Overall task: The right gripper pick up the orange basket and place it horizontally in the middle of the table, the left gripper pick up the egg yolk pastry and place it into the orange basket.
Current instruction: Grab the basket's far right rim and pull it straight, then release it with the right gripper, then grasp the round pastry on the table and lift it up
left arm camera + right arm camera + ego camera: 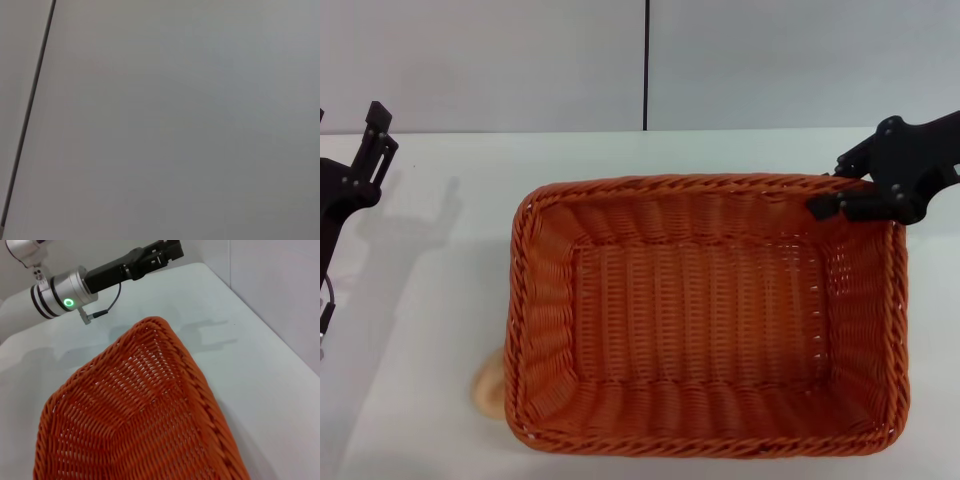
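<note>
Right claw (828,203): black, slim-fingered, at the far right corner of the orange basket (705,315), its fingers clenched on the braided rim there.
Orange basket: large, rectangular, woven wicker-style, with a thick braided rim, openwork side walls and a tightly woven floor; it is empty and sits lengthwise across the middle of the counter (430,300), toward the near edge. The right wrist view looks down its inner wall and along the rim (200,385).
Egg yolk pastry (488,385): small, rounded, pale tan; only a part shows, on the counter against the basket's near left corner, the rest hidden under the rim.
Left claw (375,140): black, two-pronged, on a dark arm raised over the counter's left edge, well apart from the basket and the pastry; it holds nothing, and the prongs are spread. In the right wrist view it shows beyond the basket (160,252), on an arm with a silver collar and a green light.
Counter: wide, plain white, smooth, carrying soft shadows of the arms.
Room: pale grey wall panels behind the far edge, split by a dark vertical seam (646,65); the left wrist view shows only such a panel and seam (30,110).
</note>
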Robot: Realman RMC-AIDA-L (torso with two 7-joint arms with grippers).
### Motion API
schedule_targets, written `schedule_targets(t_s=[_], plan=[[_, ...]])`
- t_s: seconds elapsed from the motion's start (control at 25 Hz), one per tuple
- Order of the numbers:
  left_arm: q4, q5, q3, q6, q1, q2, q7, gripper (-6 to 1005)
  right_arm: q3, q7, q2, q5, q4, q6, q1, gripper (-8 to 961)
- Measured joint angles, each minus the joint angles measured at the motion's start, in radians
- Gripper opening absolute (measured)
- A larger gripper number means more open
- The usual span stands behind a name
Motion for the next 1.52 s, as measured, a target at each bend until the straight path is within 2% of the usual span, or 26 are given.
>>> schedule_targets(t_s=[0.6, 0.84, 1.04, 1.12, 1.28, 1.48, 1.52], plan=[[0.0, 0.0, 0.0, -0.006, -0.008, 0.0, 0.0, 746, 0.005, 0.011, 0.004, -0.02, 0.019, 0.012, 0.002, 190], [0.001, 0.0, 0.0, -0.006, -0.005, 0.0, 0.0, 745, 0.027, 0.047, 0.003, -0.016, 0.003, 0.071, -0.005, 192], [0.003, 0.0, 0.0, -0.008, -0.001, 0.0, 0.0, 745, 0.118, -0.015, 0.014, 0.009, 0.014, 0.143, -0.016, 286], [0.003, 0.0, 0.0, -0.008, -0.001, 0.0, 0.0, 745, 0.122, -0.026, 0.015, 0.021, 0.016, 0.154, -0.02, 323], [0.004, 0.0, 0.0, -0.008, -0.004, 0.0, 0.0, 744, 0.135, -0.084, 0.022, 0.134, 0.017, 0.215, -0.064, 398], [0.012, 0.001, 0.051, -0.004, -0.007, 0.008, -0.001, 744, 0.243, -0.242, 0.042, 0.441, 0.1, 0.276, -0.181, 514], [0.016, 0.001, 0.063, -0.001, -0.007, 0.011, -0.004, 744, 0.273, -0.277, 0.046, 0.506, 0.128, 0.277, -0.206, 512]])
